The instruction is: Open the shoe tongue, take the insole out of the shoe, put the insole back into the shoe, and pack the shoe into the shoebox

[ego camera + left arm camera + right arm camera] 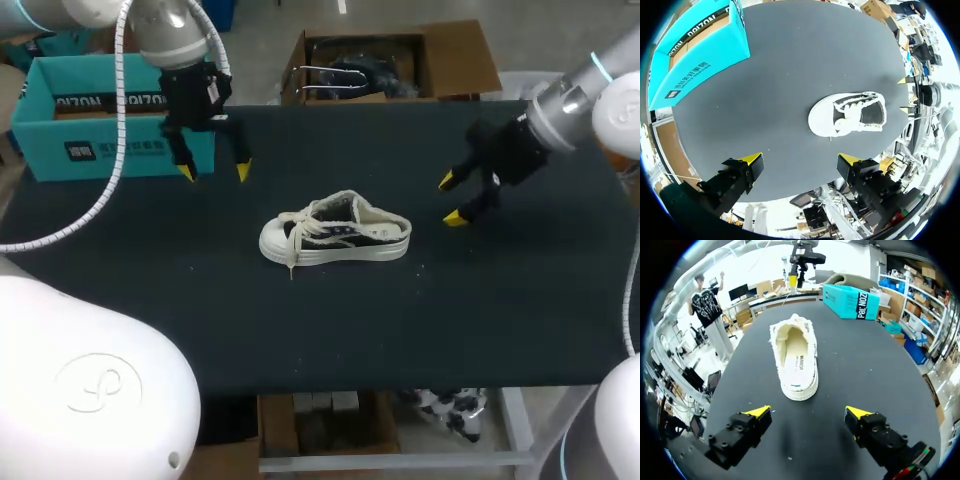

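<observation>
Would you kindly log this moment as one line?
shoe: upright, untouched | shoebox: open | left gripper: open, empty | right gripper: open, empty

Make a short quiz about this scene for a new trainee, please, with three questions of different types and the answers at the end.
1. True or false: the left end effector and the right end effector are both open and hold nothing.
2. Multiple choice: where is the shoe?
A) On the table, touched by neither end effector
B) Between the fingers of the left end effector
C) Hanging over the table's edge
3. Short answer: which end effector is nearer to the teal shoebox?

Key: 1 true; 2 A; 3 the left one.
</observation>
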